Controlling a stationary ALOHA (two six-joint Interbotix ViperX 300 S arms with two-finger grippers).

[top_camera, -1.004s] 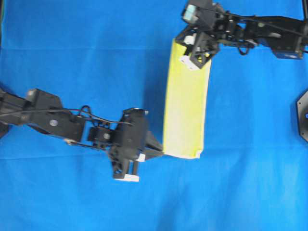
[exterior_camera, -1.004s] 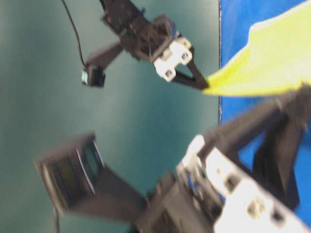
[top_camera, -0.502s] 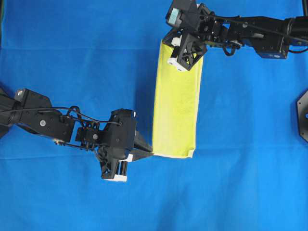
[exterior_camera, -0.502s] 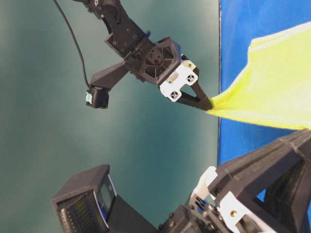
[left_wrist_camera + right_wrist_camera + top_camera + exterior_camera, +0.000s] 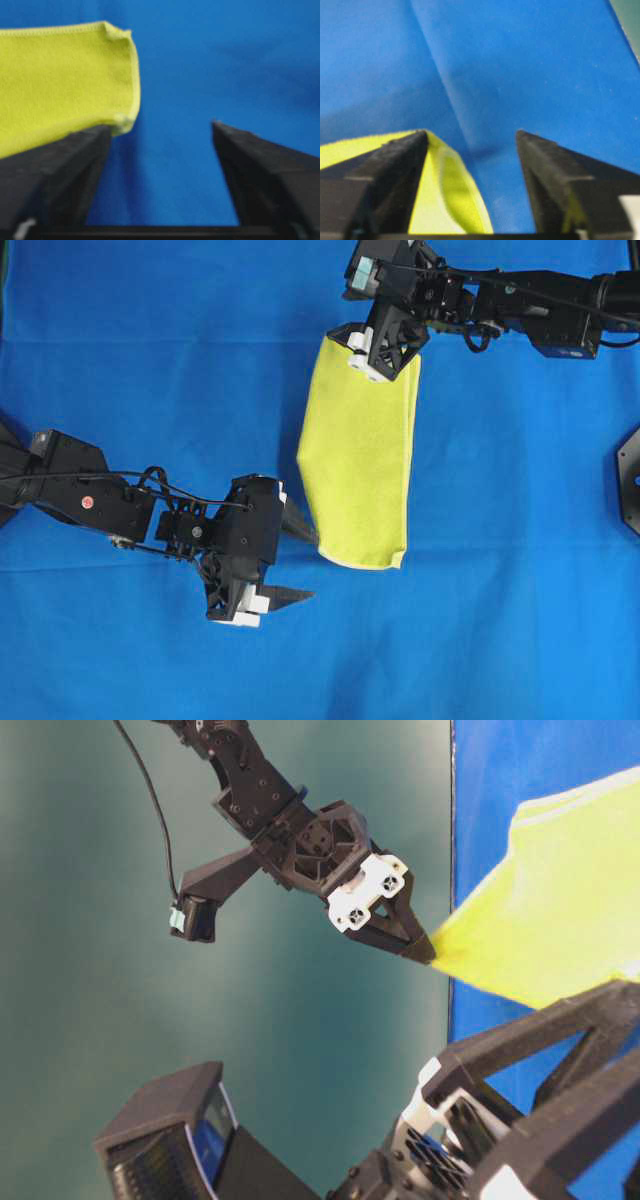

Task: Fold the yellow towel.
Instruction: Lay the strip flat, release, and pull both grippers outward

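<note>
The yellow towel [image 5: 360, 460] lies as a folded strip on the blue cloth, its left side bulging outward. My left gripper [image 5: 297, 563] stands open just left of the towel's near left corner. In the left wrist view that corner [image 5: 122, 120] rests against the left finger [image 5: 65, 170], with nothing between the jaws of the gripper [image 5: 162, 125]. My right gripper [image 5: 378, 352] is over the towel's far end. In the right wrist view it [image 5: 472, 137] stands open, and a fold of towel [image 5: 445, 200] lies inside the jaws against the left finger [image 5: 385, 180]. The table-level view shows that gripper's tips [image 5: 425, 950] at the towel's corner [image 5: 560, 910].
A blue cloth [image 5: 150, 360] covers the whole table. A black mount [image 5: 630, 480] sits at the right edge. A crease in the blue cloth [image 5: 450, 85] runs ahead of the right gripper. The left arm [image 5: 90, 505] stretches in from the left edge.
Both grippers were shut on the towel's left corners, holding it taut; both have opened and let go. The towel's left edge has slackened and spread leftward.
</note>
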